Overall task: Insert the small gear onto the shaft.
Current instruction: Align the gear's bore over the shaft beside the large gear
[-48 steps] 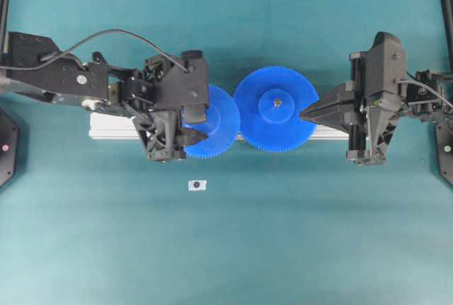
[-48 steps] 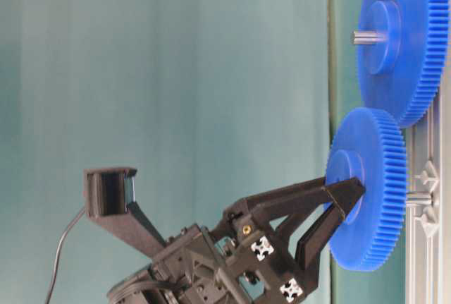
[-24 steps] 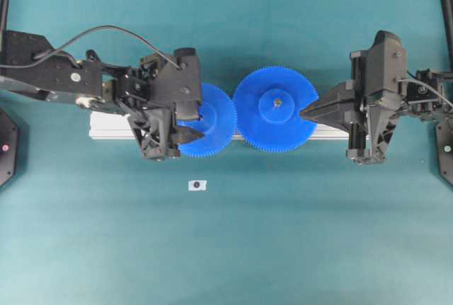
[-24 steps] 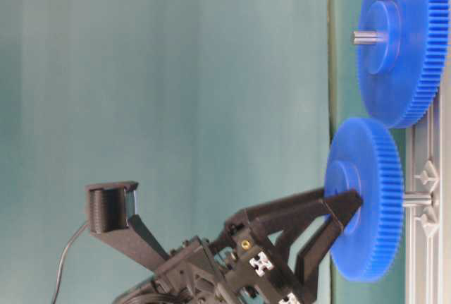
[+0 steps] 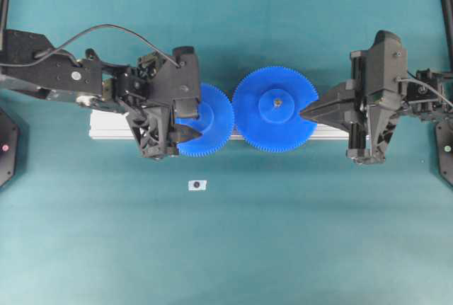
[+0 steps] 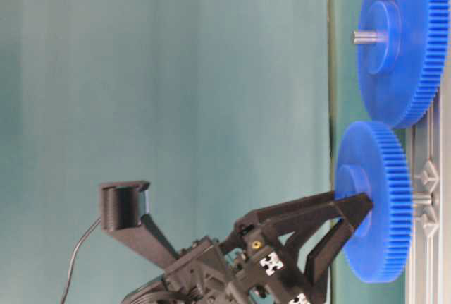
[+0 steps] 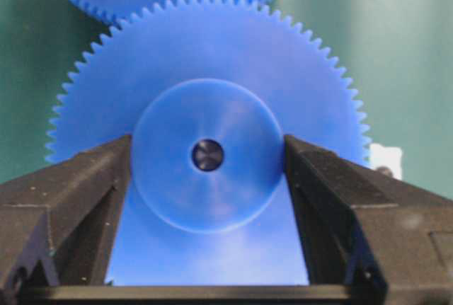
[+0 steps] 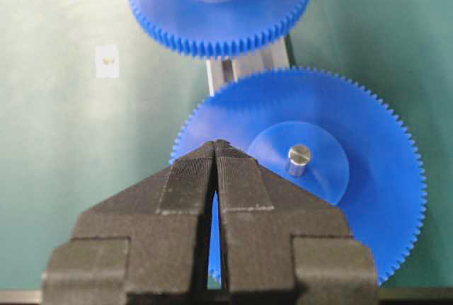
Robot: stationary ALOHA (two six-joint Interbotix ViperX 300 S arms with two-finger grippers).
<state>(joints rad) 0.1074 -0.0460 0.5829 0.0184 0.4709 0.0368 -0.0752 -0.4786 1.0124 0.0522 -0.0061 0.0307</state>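
1. Small gear [image 5: 212, 124] sits left-centre, not yet down on the shaft [image 7: 207, 155] over the aluminium rail [image 5: 106, 127], teeth not yet meeting the large gear [image 5: 276, 109].
2. L gripper [image 7: 207, 163] clamps its hub.
3. R gripper [image 8: 215, 151] pinched closed, empty, at large gear's edge.

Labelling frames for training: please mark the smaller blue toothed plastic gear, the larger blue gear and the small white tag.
smaller blue toothed plastic gear [image 5: 216, 128], overhead view, toothed face.
larger blue gear [image 5: 263, 122], overhead view, flat face.
small white tag [image 5: 197, 185], overhead view, centre.
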